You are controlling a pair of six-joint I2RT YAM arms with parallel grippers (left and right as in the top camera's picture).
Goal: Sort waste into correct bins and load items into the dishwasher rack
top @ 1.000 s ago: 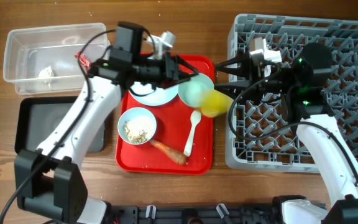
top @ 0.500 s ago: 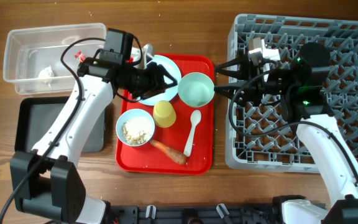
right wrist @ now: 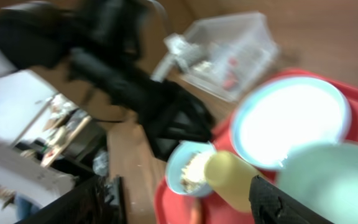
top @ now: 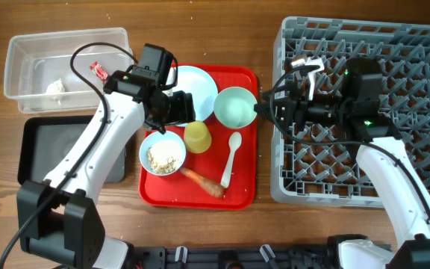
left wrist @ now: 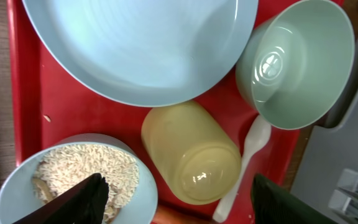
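Observation:
A round white plate, a mint-green bowl, an upturned yellow cup, a light-blue bowl of rice crumbs, a white spoon and a carrot piece lie on the red tray. My left gripper is open and empty above the plate's near edge, just left of the cup. My right gripper is open and empty beside the mint bowl's right rim. The tissue and red wrapper lie in the clear tub.
The shallow black tray sits below the tub at the left. The grey dishwasher rack fills the right side, and my right arm reaches across it. The right wrist view is blurred.
The yellow cup went from the tray's right edge to the tray's middle, where it stands upturned. My left gripper drew back to the left, uncovering the plate. My right gripper shifted slightly lower.

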